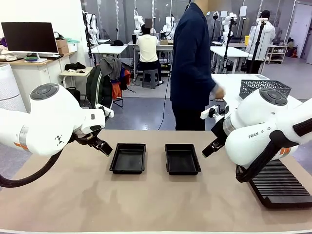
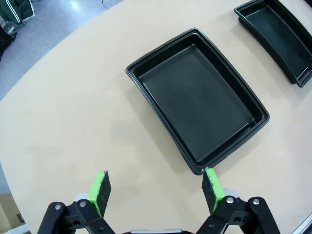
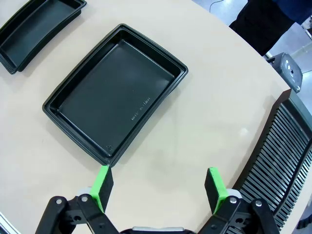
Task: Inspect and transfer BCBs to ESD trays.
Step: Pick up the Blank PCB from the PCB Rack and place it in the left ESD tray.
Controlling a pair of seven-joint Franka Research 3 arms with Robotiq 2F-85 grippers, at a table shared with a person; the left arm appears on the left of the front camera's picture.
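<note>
The left end effector point(image 2: 156, 187) hovers open and empty beside the left tray point(image 2: 195, 97). The right end effector point(image 3: 159, 187) hovers likewise beside the right tray point(image 3: 117, 92).

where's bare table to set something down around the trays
Widest bare table is the near strip in front of both trays. Also free: left of the left tray, below the left hand. Tighter: the gap between the trays, and between right tray and rack.

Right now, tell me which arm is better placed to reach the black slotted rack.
Right. The right end effector, open, hovers between one tray and the rack. The left end effector, also open, hangs beside the other tray, both trays between it and the rack.
</note>
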